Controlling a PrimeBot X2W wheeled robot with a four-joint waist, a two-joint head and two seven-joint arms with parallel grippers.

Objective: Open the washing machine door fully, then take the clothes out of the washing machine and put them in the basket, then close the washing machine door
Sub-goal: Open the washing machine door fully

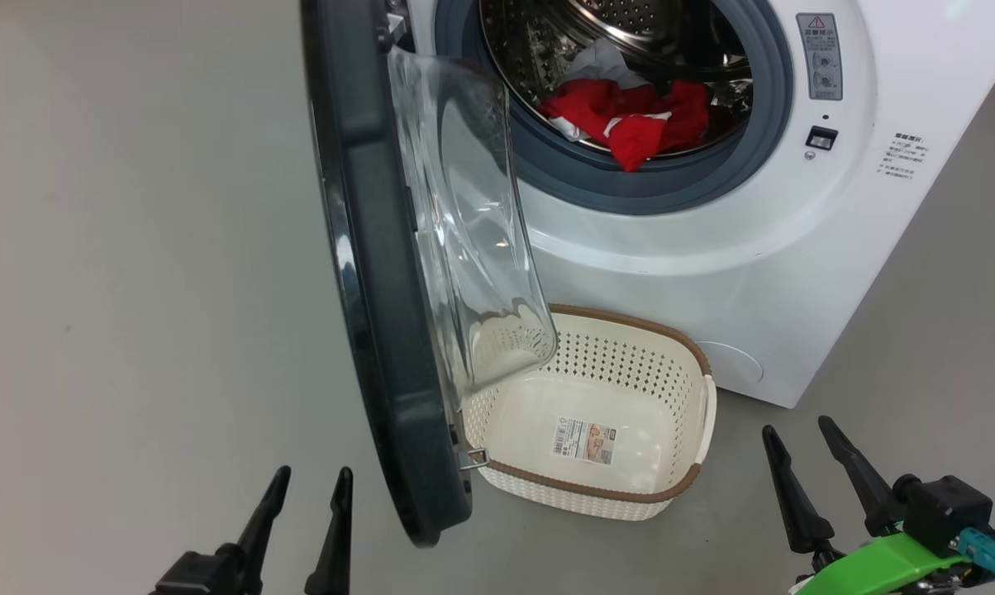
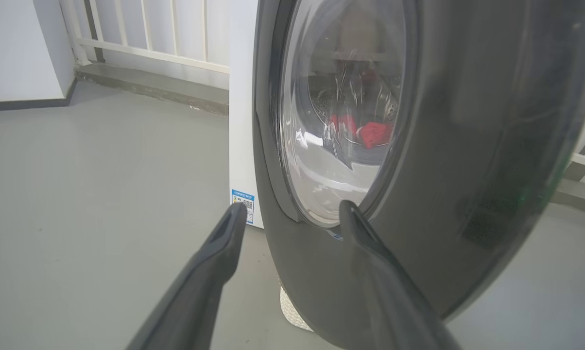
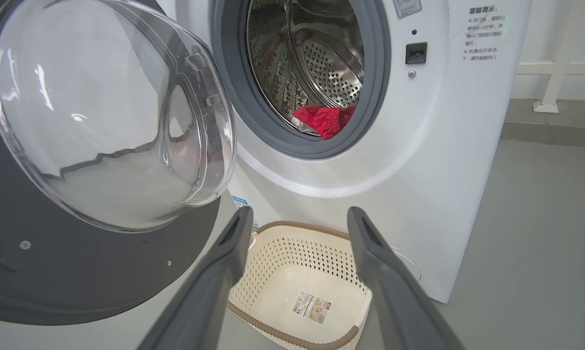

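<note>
The white washing machine (image 1: 795,273) stands ahead with its door (image 1: 382,314) swung out towards me, roughly edge-on, the glass bowl (image 1: 473,240) facing right. Red and white clothes (image 1: 630,116) lie at the front of the steel drum, red clothes (image 3: 324,119) also in the right wrist view. The cream basket (image 1: 630,496) sits on the floor below the opening, holding nothing but its paper label. My left gripper (image 1: 309,486) is open, low and left of the door's bottom edge; its fingers face the door's outer side (image 2: 467,170). My right gripper (image 1: 797,431) is open, right of the basket (image 3: 273,330).
Grey floor (image 1: 134,248) spreads wide to the left of the door and to the right of the machine. A white railing (image 2: 151,39) and low kerb run along the back wall behind the machine.
</note>
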